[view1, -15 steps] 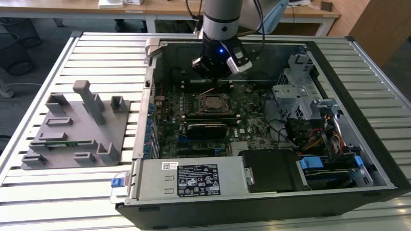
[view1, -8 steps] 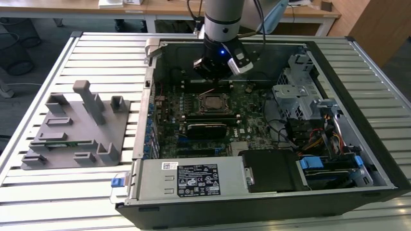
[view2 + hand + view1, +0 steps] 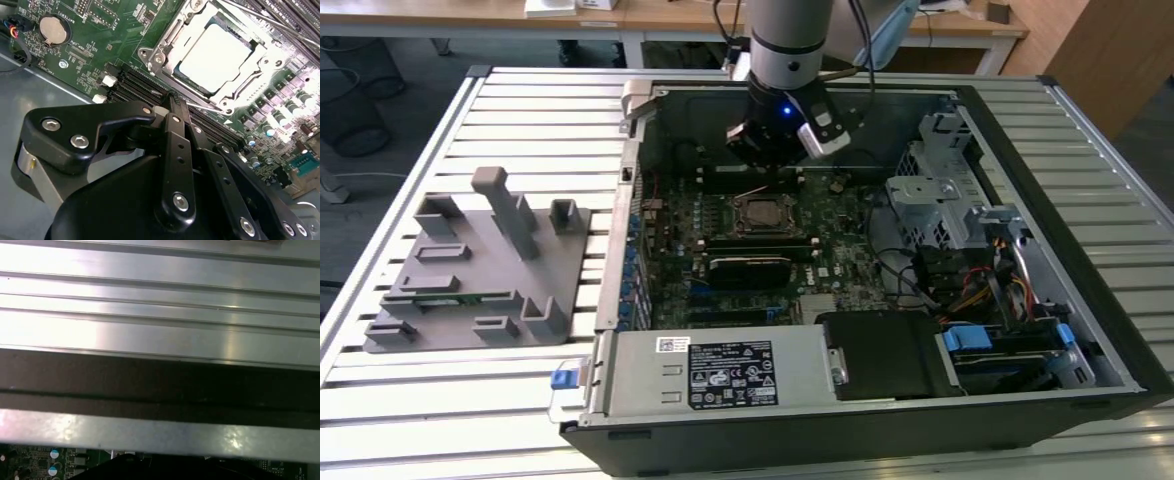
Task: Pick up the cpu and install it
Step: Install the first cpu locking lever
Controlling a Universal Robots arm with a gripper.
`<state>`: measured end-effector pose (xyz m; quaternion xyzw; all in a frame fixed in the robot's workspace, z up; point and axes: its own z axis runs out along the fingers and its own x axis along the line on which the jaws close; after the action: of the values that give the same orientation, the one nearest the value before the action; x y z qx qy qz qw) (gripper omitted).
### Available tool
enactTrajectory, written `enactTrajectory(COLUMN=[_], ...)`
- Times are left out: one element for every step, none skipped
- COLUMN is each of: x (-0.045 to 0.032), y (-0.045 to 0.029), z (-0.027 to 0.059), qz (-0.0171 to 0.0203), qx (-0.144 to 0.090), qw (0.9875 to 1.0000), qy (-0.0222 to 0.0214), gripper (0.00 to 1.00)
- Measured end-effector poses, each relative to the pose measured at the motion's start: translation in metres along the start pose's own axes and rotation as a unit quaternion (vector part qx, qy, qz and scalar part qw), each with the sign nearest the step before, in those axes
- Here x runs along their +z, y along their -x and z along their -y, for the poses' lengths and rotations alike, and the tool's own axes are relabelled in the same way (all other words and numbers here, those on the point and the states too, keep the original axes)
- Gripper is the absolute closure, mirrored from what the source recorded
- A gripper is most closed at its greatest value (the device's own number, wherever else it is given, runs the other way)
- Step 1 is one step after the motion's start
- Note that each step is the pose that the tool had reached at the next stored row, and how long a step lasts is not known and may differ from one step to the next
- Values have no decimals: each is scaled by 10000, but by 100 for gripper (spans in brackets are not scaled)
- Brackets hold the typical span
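Tool: the tool (image 3: pixel 172 97) hangs inside the open computer case (image 3: pixel 1067 330), over the far part of the green board (image 3: pixel 841 265); its fingers (image 3: pixel 176 130) are pressed together with nothing between them.
Cpu: the cpu (image 3: pixel 216 56) lies flat in the metal socket frame (image 3: pixel 165 42) in the middle of the board, just near the tool's tips, not touching them.
Tray: a grey plastic tray (image 3: pixel 480 265) rests on the slatted worktop (image 3: pixel 520 100), at the exterior view's left of the case.
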<state>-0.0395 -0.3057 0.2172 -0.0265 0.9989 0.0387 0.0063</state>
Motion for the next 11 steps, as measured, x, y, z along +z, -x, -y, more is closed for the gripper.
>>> enactTrajectory(x=[6,12,17,22,28,33,39,45,51,57,64], y=[2,5,9,15,20,25,30,35,40,44,46], z=[0,0,0,1,1,2,2,2,3,3,4], qz=[0,0,0,0,0,0,0,0,0,0,-1], qx=[-1,-1,-1,-1,-1,-1,-1,-1,-1,-1,-1], qw=[10000,10000,10000,10000,10000,10000,10000,10000,10000,10000,10000], qy=[0,0,0,0,0,0,0,0,0,0,0], gripper=[89,89,89,89,89,89,89,89,89,89,89])
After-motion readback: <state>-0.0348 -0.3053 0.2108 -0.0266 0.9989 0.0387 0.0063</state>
